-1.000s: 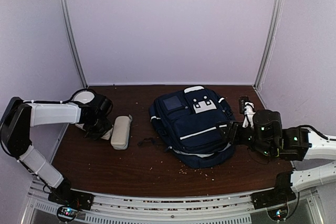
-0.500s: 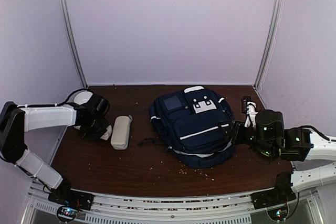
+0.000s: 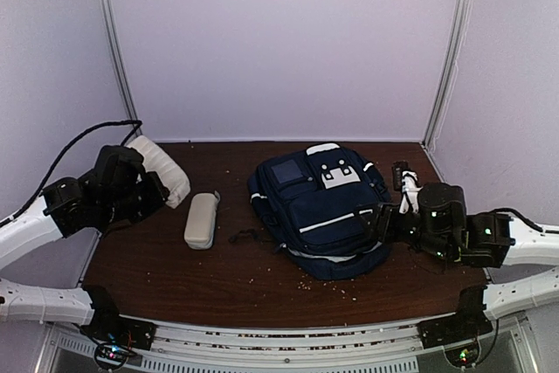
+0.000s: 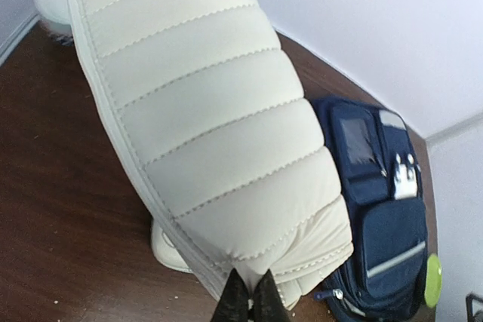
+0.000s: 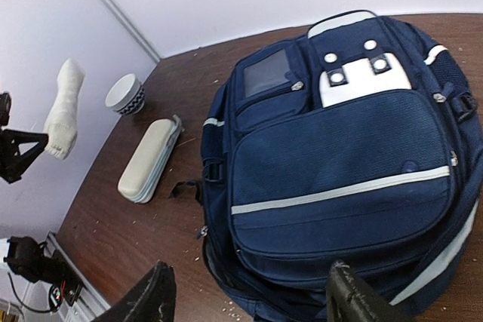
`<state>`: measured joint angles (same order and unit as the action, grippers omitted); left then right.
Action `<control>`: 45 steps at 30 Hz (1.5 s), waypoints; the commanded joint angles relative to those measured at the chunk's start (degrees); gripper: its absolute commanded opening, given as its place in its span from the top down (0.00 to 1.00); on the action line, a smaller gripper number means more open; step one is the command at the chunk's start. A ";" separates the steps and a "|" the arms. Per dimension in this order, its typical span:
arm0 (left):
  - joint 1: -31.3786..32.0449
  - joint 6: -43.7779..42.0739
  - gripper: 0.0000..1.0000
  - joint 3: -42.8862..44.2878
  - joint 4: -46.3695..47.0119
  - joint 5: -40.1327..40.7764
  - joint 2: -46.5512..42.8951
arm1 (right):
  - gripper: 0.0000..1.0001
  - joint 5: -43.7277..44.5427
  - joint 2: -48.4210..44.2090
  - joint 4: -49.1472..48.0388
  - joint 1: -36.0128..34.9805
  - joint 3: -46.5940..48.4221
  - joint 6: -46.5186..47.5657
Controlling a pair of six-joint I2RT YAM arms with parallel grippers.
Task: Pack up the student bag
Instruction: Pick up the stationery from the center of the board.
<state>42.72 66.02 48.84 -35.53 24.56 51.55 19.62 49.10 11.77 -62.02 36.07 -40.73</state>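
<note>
The student bag [image 3: 323,207] lies flat mid-table, navy with white stripes and a white buckle patch [image 5: 355,81]; its zips look closed. My left gripper [image 4: 249,299] is shut, pinching an edge of a cream quilted pouch [image 4: 204,118]. The pouch [image 3: 162,176] hangs clear of the table at the left, apart from the bag. It also shows in the right wrist view, where the pouch [image 5: 64,107] dangles beside the wall. My right gripper [image 5: 249,299] stands open over the bag's near right edge, with nothing between its fingers [image 5: 151,299].
A cream hard case [image 3: 201,220] lies on the table left of the bag. A small patterned white bowl [image 5: 124,93] stands at the far left by the wall. A black strap [image 3: 244,236] trails from the bag. Crumbs dot the brown table [image 3: 218,277].
My left gripper has shut on the quilted pouch and lifted it off the table, the arm swinging up and back to the left. The right gripper edged slightly left along the bag.
</note>
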 commanded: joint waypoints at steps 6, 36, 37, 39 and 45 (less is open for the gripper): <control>17.17 -25.31 1.00 1.86 25.29 -5.01 8.62 | 0.16 -22.73 5.67 -13.61 1.89 2.44 -5.30; 26.72 -25.42 1.00 8.93 44.22 -15.91 25.33 | 0.04 -23.65 17.48 -37.40 1.80 1.96 -13.28; 26.90 -25.41 1.00 9.01 44.37 -16.10 25.31 | 0.06 -22.98 17.62 -37.24 1.81 2.18 -13.10; 27.34 -25.15 1.00 9.21 44.95 -16.60 25.48 | 0.12 -22.08 18.05 -36.77 1.82 2.81 -12.97; 28.03 -24.51 1.00 9.51 45.78 -17.13 25.79 | 0.40 -22.72 19.12 -38.90 1.90 3.73 -12.94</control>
<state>70.15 41.08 55.96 4.89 8.73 76.95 -3.99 67.42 -24.69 -60.40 38.15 -54.02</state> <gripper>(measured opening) 0.023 0.647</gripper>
